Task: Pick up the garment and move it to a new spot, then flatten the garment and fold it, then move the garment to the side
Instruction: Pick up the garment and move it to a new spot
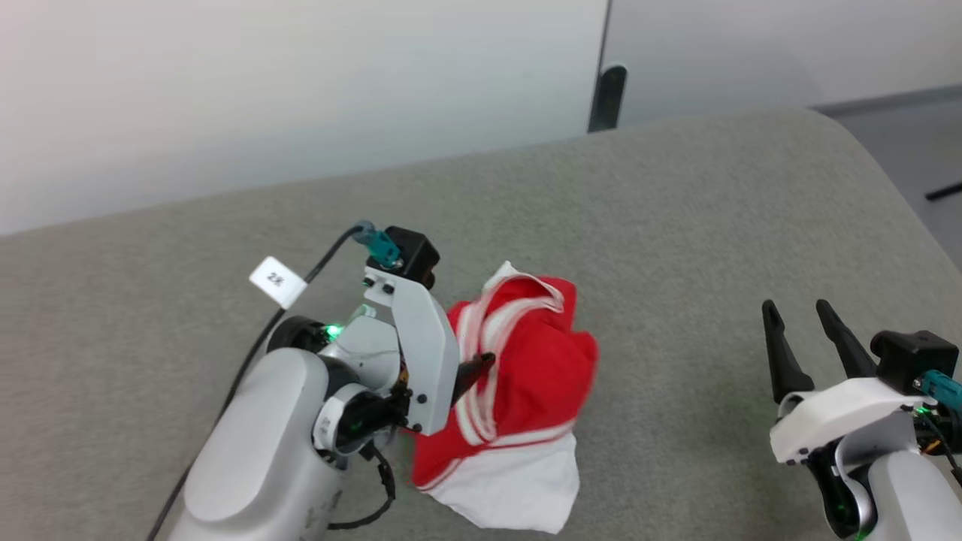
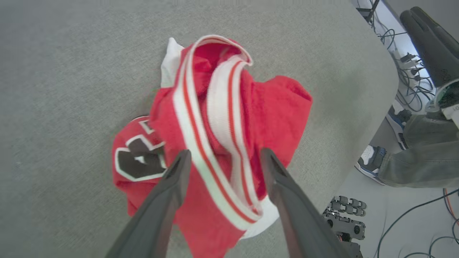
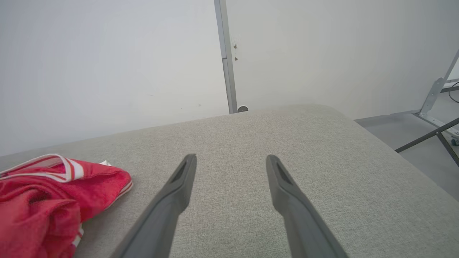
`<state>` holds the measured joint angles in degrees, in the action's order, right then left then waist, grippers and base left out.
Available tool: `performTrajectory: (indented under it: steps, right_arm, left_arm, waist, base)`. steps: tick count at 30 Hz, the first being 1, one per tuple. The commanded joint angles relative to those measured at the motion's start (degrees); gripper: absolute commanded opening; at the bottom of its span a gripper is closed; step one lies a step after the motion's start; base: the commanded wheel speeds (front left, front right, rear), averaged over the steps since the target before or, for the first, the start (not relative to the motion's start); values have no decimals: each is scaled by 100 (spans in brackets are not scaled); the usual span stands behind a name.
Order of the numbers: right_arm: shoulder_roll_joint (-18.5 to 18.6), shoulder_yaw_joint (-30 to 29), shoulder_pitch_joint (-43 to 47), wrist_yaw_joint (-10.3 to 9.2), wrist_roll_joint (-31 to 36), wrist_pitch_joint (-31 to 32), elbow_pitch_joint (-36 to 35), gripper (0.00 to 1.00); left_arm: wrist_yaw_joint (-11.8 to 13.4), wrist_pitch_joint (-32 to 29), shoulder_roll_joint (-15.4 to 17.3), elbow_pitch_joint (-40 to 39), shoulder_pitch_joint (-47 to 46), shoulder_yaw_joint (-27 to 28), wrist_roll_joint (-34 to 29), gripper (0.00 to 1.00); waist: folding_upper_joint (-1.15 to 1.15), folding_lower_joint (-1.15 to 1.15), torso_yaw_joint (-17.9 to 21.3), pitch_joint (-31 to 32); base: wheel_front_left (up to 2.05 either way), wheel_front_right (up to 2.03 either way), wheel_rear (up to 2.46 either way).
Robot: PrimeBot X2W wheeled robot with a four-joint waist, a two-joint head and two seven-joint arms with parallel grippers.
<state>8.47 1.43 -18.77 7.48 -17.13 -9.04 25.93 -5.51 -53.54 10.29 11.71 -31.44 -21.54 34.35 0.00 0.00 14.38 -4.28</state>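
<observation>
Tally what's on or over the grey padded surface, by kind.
Garments: 1, red jersey
Tools: 2, left tool and right tool
Total: 3

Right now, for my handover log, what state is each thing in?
Red jersey: crumpled in a heap, not folded.
Left gripper: open, empty, fingers above the jersey.
Right gripper: open, empty, apart from the jersey.
</observation>
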Motion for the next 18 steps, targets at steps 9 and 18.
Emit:
performTrajectory:
  steps: [9,18]
  right_arm:
    - [150,62,243,2,-20,75,-235,100]
    - [158,-18,517,2,-5,104,-651,100]
  left_arm:
    - [-117,634,194,-319,192,60,39,100]
    - [-197,2357,636,-909,513,16,-218,100]
  waist:
    - [0,0,-667,571]
    - [0,0,-1069,802]
  base:
    - [0,0,0]
    - [0,0,0]
